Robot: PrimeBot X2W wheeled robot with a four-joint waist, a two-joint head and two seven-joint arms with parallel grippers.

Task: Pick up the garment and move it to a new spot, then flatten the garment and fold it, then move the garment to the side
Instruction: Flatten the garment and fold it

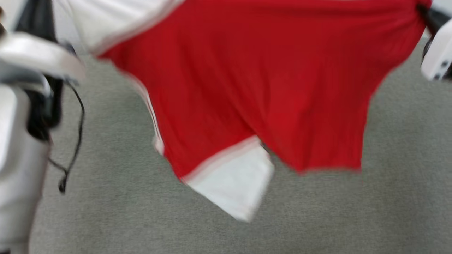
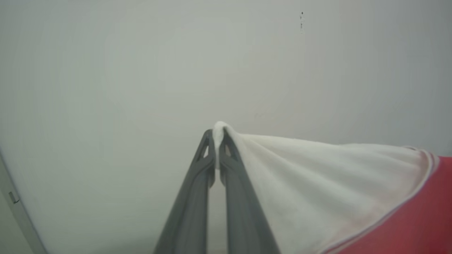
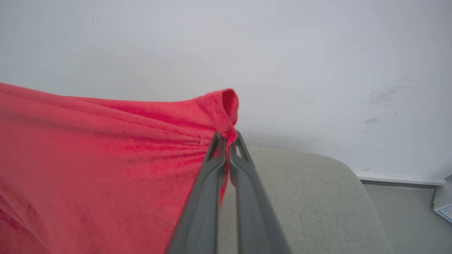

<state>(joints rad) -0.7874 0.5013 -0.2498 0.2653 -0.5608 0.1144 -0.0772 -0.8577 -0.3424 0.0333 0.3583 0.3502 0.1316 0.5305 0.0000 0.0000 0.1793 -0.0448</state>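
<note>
Status: red jersey shirt with white sleeves point(image 1: 268, 88) is held spread in the air above grey fabric surface point(image 1: 406, 176). Its white sleeve tip is clenched by left hand point(image 2: 218, 141), its bunched red edge by right hand point(image 3: 227, 141).

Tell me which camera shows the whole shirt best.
The head view: the garment hangs spread above the grey surface. The left wrist view has the left end effector pinching a white sleeve; the right wrist view, the right end effector pinching a red edge.
</note>
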